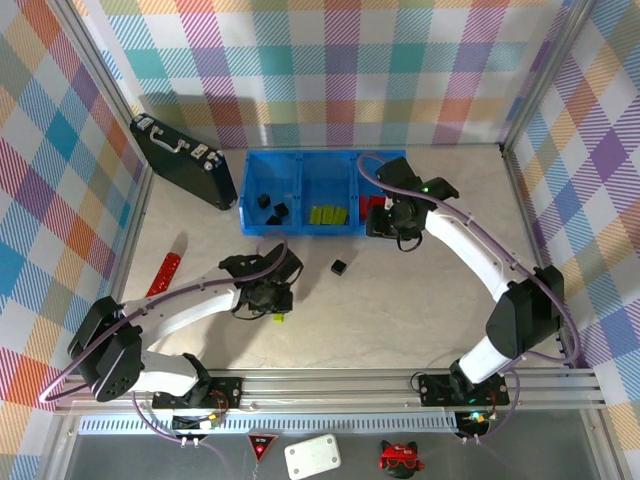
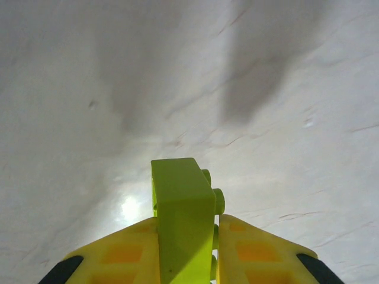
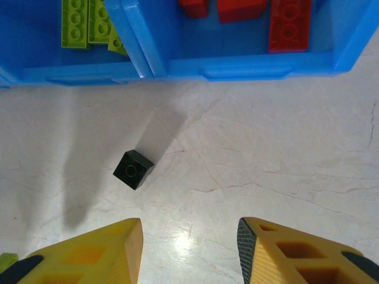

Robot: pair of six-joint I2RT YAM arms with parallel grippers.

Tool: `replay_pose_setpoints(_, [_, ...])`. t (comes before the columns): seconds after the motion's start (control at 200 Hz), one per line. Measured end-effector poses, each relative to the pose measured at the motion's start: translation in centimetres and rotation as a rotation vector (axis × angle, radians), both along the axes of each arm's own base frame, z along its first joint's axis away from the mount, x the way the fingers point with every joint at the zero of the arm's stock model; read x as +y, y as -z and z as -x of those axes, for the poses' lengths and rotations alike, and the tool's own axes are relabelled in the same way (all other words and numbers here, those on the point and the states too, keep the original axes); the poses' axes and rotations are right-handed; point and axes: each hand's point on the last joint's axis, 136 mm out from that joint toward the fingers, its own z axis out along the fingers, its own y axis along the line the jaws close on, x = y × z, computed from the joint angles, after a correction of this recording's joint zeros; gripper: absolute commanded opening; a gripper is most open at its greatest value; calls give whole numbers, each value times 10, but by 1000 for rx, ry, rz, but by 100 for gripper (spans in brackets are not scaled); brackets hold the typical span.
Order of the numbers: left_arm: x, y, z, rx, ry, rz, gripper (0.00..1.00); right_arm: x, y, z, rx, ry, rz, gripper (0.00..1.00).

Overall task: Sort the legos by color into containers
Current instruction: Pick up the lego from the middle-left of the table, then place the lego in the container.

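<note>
The left gripper (image 1: 272, 298) sits well out from the containers (image 1: 303, 231), on the near side of their left-hand bin, and it is clamped on a lime-green brick (image 2: 181, 216). In the left wrist view the brick stands squeezed between the two yellow fingers (image 2: 260, 251), its upper end poking out past their tips and its studs facing right, over the pale marbled table (image 2: 266, 89).

The right gripper (image 3: 189, 228) hovers at the near wall of the containers' right-hand bin, jaws spread apart with nothing between them. A black brick (image 3: 134, 169) lies alone on the table between that gripper and the left one, clear of both. In the right wrist view it sits ahead of the fingertips and left of the gap, hollow underside up. From above it lies just short of the containers, roughly in line with the divider between the middle and right bins.

Inside the containers, black bricks (image 1: 270, 207) lie in the left bin, lime-green bricks (image 3: 89, 23) in the middle bin and red bricks (image 3: 289, 26) in the right bin
</note>
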Motion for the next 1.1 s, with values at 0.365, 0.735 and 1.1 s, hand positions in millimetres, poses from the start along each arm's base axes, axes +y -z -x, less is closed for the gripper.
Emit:
replay_pose_setpoints(0.365, [-58, -44, -64, -99, 73, 52, 18, -21, -1, 13, -15, 33, 13, 47])
replay_pose_setpoints(0.735, [-95, -75, -134, -194, 85, 86, 17, -31, -9, 23, -39, 57, 14, 47])
replay_pose_setpoints(1.1, [-107, -80, -197, -246, 63, 73, 17, -39, -11, 31, -45, 74, 25, 47])
